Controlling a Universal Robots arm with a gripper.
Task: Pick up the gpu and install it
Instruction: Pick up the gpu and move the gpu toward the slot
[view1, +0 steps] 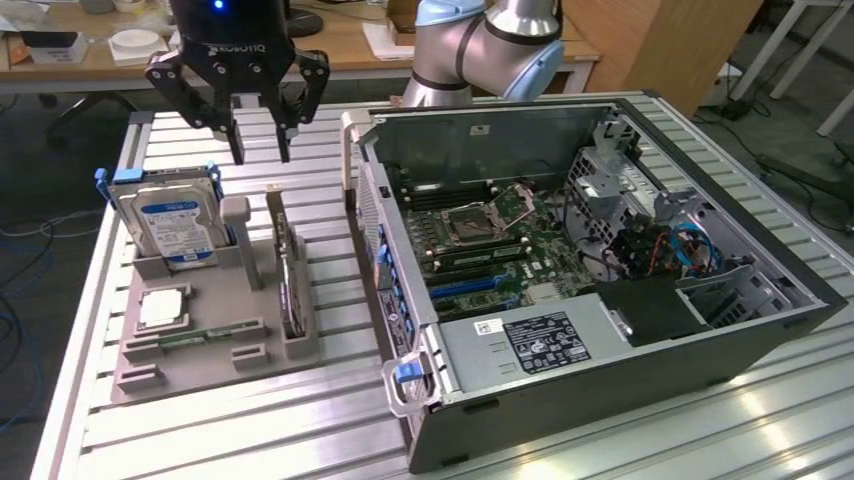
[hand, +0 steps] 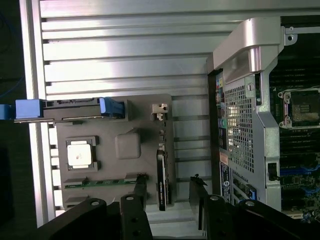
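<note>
The gpu (view1: 284, 270) stands on edge in the tray (view1: 200, 365), likely so the open, empty gripper (view1: 260, 153) above can straddle it.

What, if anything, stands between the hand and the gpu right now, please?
Nothing visible does. The open hand hangs above the gpu, which stands on edge in the grey holder; the hard drive stands aside, toward the exterior view's left.
</note>
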